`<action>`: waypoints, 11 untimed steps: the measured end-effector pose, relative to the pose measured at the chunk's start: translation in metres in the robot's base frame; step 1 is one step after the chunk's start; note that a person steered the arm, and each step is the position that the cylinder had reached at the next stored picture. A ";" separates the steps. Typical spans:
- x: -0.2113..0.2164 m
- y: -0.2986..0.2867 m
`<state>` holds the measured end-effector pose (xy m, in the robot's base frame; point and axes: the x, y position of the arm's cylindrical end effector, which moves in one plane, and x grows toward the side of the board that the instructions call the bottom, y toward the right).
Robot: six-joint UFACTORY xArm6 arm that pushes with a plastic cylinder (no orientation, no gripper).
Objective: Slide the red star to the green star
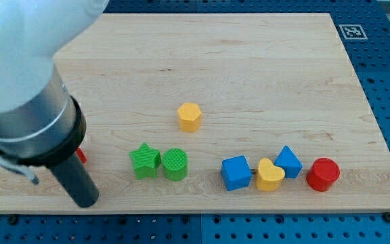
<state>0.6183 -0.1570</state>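
Looming largest and closest is the white and grey arm (26, 88), filling the view's upper left and narrowing into the straight dark rod, whose lower end, my tip (87, 202), rests on the pale wooden board (263, 68) near its bottom-left edge. With no jaws to open or shut, the rod holds nothing; the tip touches no block that I can see.

Just above the tip and slightly toward the view's left, a small sliver of a red plastic block (81, 156) peeks out from behind the rod's grey collar. Most of it is hidden, so its shape cannot be made out; it may be the red star, but I cannot tell.

Off to the view's right of the tip, a little higher, sits the green plastic star (144, 160), apart from the tip and touching or nearly touching a green plastic cylinder (175, 164) on its far side. Higher still, beyond those two, is a yellow plastic hexagonal block (189, 116), standing alone.

Well away from the tip, toward the view's right, a row runs along the board's lower part: a blue plastic cube (236, 173), a yellow plastic heart (270, 175) just beside it, a blue plastic wedge-like block (288, 161) touching the heart, and a red plastic cylinder (323, 174) at the far end.
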 end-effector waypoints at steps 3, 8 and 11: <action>-0.067 -0.079; -0.071 -0.044; -0.059 -0.083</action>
<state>0.5595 -0.2399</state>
